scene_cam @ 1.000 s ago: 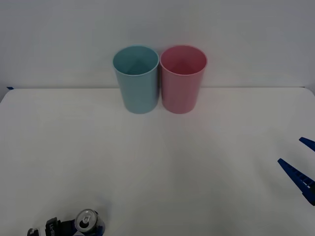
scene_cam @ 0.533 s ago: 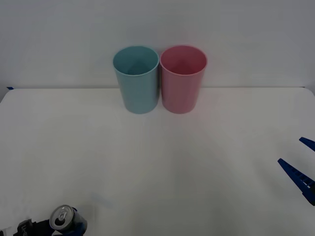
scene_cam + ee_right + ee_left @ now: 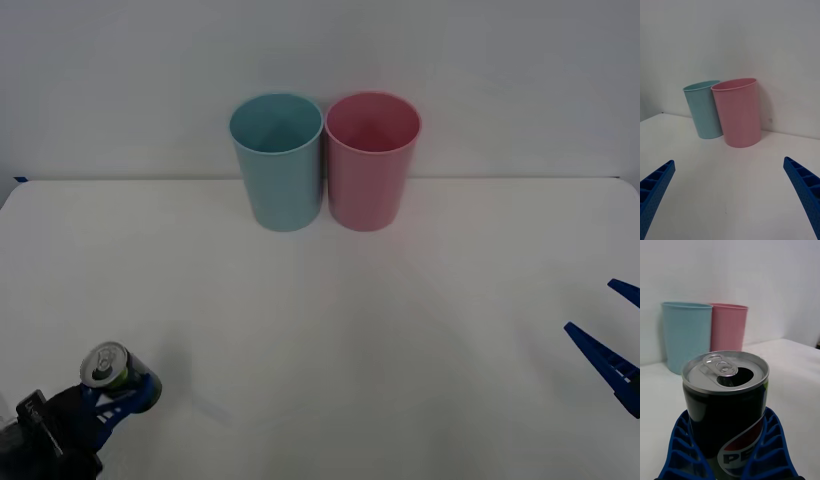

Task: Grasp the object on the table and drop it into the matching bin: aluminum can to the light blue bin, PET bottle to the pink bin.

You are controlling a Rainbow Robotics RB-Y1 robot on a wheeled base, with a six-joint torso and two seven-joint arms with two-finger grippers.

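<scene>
Left gripper (image 3: 122, 392) at near-left corner of table (image 3: 330, 330), blue fingers (image 3: 767, 442) clamped on opposite sides of aluminum can (image 3: 108, 366). Can upright, opened silver top up, lower body cradled between ribbed pads; grip low, probably to keep it vertical for carry. Appears raised clear of surface. Light blue bin (image 3: 277, 160) at far edge, touching or nearly touching pink bin (image 3: 372, 160) on its right; mouths open upward, well apart from can. Next, by judgement: carry to blue bin. Right gripper (image 3: 612, 335) at right edge, fingers spread, idle.
</scene>
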